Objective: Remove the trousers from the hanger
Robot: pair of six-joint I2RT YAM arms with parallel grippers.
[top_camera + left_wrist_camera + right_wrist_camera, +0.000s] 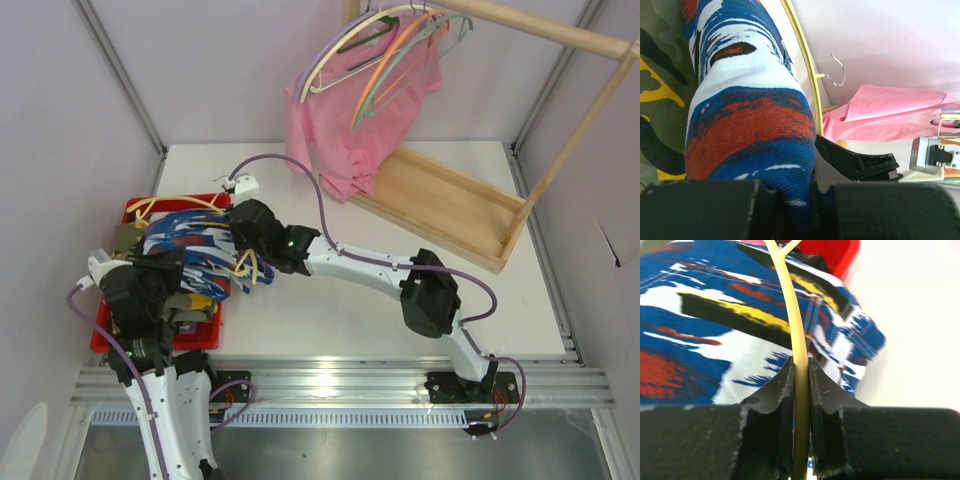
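The blue, white and red print trousers point(190, 250) hang over a yellow hanger point(246, 267) above the red bin point(205, 335) at the left. My left gripper point(172, 272) is shut on the trousers' cloth point(747, 135); the hanger's rim point(802, 65) runs beside it. My right gripper point(240, 238) is shut on the yellow hanger's bar point(800, 365), with the trousers point(700, 325) draped behind it. Yellow-olive camouflage trousers point(657, 75) lie underneath in the bin.
A pink T-shirt point(355, 110) hangs with several coloured hangers point(395, 50) on a wooden rack point(450, 205) at the back right. White walls close in the table on the left and right.
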